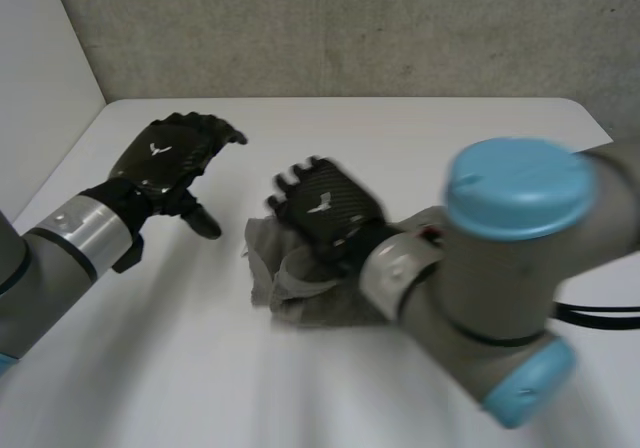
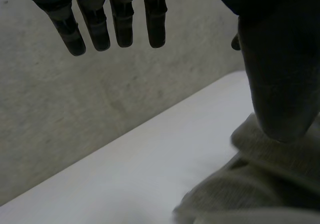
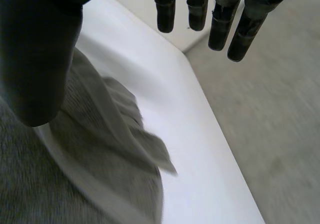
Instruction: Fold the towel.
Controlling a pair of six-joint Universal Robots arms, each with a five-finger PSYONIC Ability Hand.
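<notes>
Crumpled towel (image 1: 300,293) lay central on worktop (image 1: 420,138). Over it, right robot hand (image 1: 325,208) held fingers straight, apart from thumb; contact with cloth unclear. Judged placed to find an edge. Beside it, left robot hand (image 1: 170,158) hung open, empty.

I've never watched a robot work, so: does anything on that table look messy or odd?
The grey towel lies bunched in a crumpled heap rather than flat, under the open right hand. The left hand hovers open beside it, touching nothing.
</notes>
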